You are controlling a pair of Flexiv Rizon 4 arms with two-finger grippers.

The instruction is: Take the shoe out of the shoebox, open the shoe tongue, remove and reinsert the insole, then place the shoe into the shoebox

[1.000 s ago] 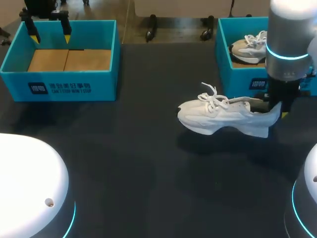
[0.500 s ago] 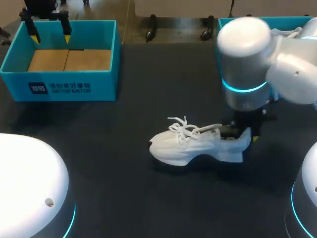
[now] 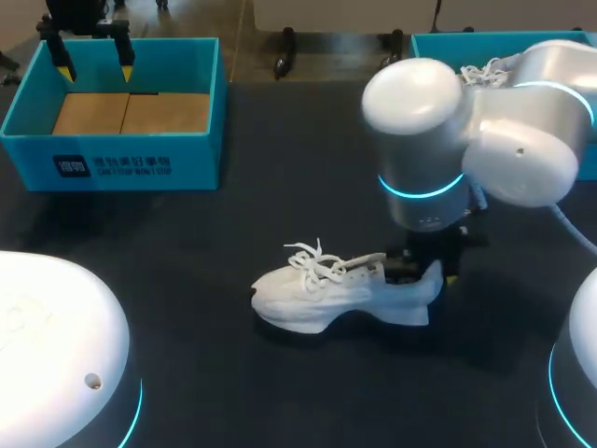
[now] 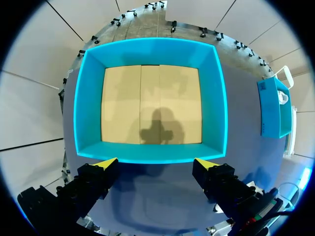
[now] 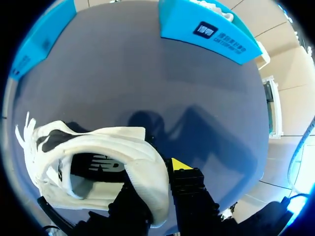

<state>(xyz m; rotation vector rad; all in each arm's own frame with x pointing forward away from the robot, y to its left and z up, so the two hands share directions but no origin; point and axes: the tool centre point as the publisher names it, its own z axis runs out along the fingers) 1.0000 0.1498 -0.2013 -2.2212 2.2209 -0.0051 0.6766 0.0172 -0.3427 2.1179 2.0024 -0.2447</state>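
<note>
Only the first step looks done so far. The shoe (image 3: 326, 297) has been got out and is seen on the table (image 3: 233, 233), resting or very nearly, well right of the empty shoebox (image 3: 121, 168) and nearer the robot. Its heel wall is pinched by the right gripper (image 5: 160, 179), one finger inside, one outside. The left gripper (image 3: 95, 70) is hung over that box's far wall, fingers spread wide, nothing held. Laces look done up, the tongue isn't opened, and the insole (image 5: 98, 169) can be seen inside. So tongue, insole and re-boxing are all left, probably.
</note>
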